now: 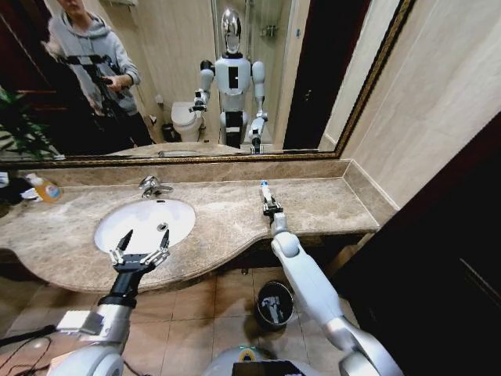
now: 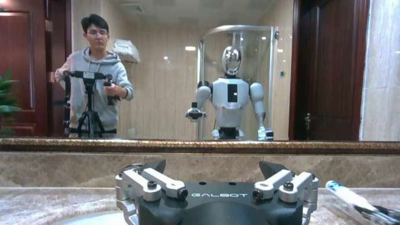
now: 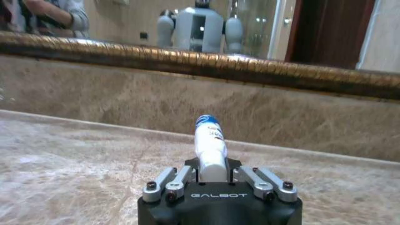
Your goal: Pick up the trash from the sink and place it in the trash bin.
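Observation:
The white oval sink (image 1: pixel 137 227) is set in the marble counter, with its chrome faucet (image 1: pixel 154 186) behind it. My left gripper (image 1: pixel 141 247) hovers open over the basin's front rim, its fingers (image 2: pixel 156 168) spread with nothing between them. My right gripper (image 1: pixel 271 207) reaches over the counter to the right of the sink and is shut on a piece of trash, a small white tube with a blue tip (image 1: pixel 264 189), which sticks out forward from the gripper (image 3: pixel 212 171) as a white tube (image 3: pixel 209 138). The black trash bin (image 1: pixel 274 304) stands on the floor under the counter, below my right arm, with pale pieces inside.
An orange-labelled soap bottle (image 1: pixel 45 189) stands at the counter's far left. A mirror with a dark gold frame (image 1: pixel 196 159) runs along the back wall. A dark door or panel (image 1: pixel 438 251) closes off the right side. Tiled floor lies below the counter.

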You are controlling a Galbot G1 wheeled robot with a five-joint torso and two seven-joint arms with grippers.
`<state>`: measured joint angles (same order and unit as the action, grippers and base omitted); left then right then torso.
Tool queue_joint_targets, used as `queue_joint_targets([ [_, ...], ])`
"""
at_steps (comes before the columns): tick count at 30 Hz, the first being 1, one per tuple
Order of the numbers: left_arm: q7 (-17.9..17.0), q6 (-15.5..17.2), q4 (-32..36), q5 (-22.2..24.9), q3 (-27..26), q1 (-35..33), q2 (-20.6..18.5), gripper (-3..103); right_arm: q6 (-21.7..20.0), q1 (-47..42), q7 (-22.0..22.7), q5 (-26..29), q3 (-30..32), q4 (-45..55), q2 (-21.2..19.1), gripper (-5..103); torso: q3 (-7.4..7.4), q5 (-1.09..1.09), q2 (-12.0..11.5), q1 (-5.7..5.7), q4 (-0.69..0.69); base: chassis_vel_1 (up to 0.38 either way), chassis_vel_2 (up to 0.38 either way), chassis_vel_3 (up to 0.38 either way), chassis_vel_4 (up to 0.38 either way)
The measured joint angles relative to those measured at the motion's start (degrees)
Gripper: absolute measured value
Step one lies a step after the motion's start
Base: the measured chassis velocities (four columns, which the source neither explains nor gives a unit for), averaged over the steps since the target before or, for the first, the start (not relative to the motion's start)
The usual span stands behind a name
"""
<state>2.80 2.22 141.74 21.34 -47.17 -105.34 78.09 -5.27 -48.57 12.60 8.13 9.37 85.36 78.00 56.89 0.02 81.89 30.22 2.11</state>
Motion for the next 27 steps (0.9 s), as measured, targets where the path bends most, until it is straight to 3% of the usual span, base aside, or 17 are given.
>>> queue_joint_targets([
  [15,0.02,0.00,0.00,0.00,0.01,0.00,0.00,100,1.32,-15.33,-2.29,2.96,4.54,19.69,-10.95,25,0.00,-0.01,0.00,0.00,-0.01,0.000,0.000,0.000,0.000],
  [27,0.00,0.00,0.00,0.00,0.00,0.00,0.00,100,3.42,-29.52,-3.80,2.31,6.73,29.56,-15.03,25,0.00,-0.01,0.01,0.00,-0.01,0.000,0.000,0.000,0.000],
])
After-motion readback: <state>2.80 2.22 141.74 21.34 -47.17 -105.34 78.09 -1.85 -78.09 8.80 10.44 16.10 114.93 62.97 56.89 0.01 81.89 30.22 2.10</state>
